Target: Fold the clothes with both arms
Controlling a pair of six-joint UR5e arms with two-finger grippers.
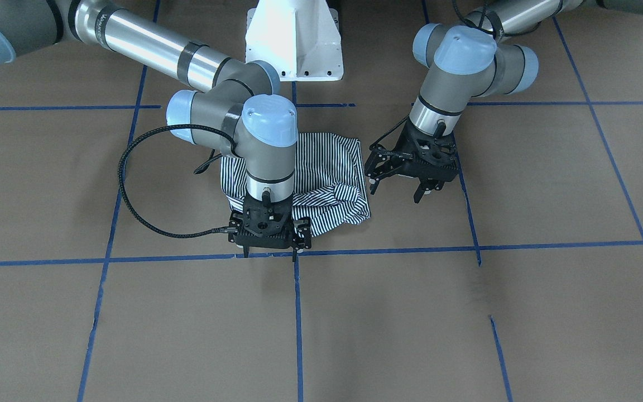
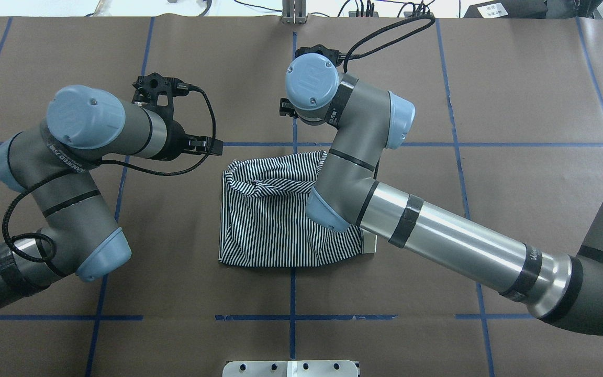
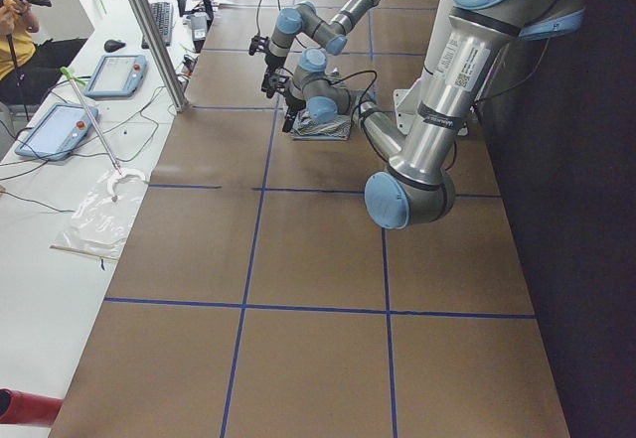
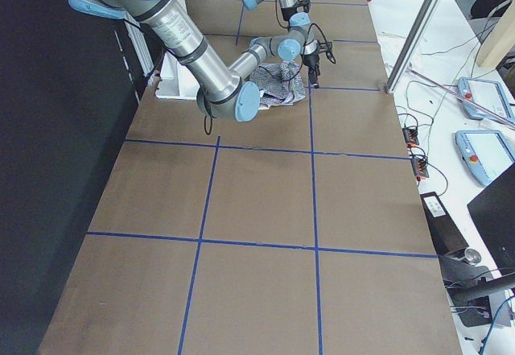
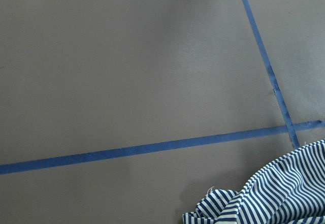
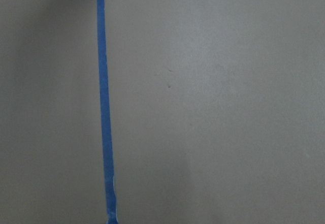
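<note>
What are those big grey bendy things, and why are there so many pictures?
Those are two robot arms, each ending in a black two-finger gripper, like a pincer hand. Six cameras photograph one moment: one faces the robot, one looks down from behind it, two watch from the table's ends, one sits on each wrist. A crumpled striped shirt lies on the brown table, marked with blue tape. The left gripper hovers beside the shirt, open. The right gripper is low over the tape near the shirt's edge, also open. Neither holds anything.

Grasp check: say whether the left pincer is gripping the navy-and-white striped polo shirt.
No: the black left pincer hangs open beside the striped shirt, clear of it.
</note>
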